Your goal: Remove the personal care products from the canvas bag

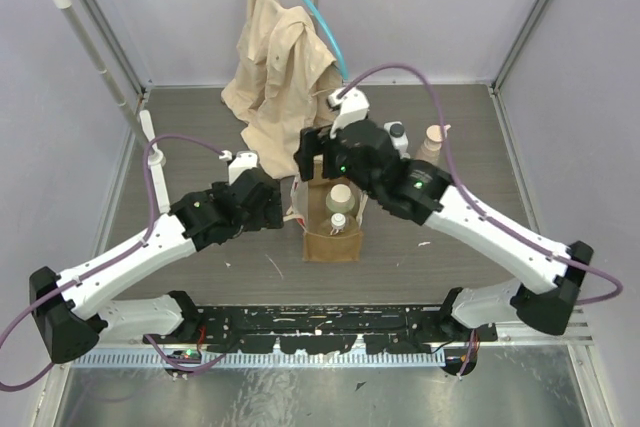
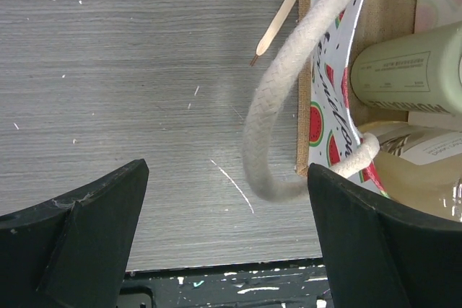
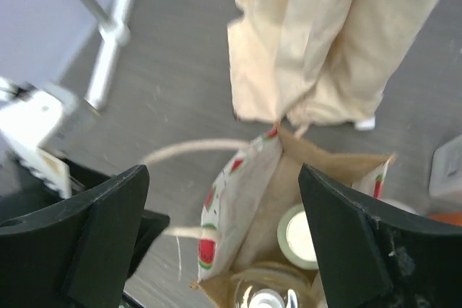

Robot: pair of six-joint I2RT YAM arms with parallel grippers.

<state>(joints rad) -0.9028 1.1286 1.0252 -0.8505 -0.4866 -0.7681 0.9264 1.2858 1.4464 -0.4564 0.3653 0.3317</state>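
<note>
Scene: canvas bag (image 1: 332,242) is standing mid-table, holding olive bottle (image 1: 341,197) | left gripper (image 2: 227,196) is gaping wide at rope handle (image 2: 263,128) | right gripper (image 3: 224,185) is hovering wide above | risk: unheld bag tipping during lift.

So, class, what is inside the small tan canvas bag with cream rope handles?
Two bottles show: a pale olive bottle with a cream cap and a small clear bottle with a white cap. The tan canvas bag's floor beneath them is hidden.
</note>
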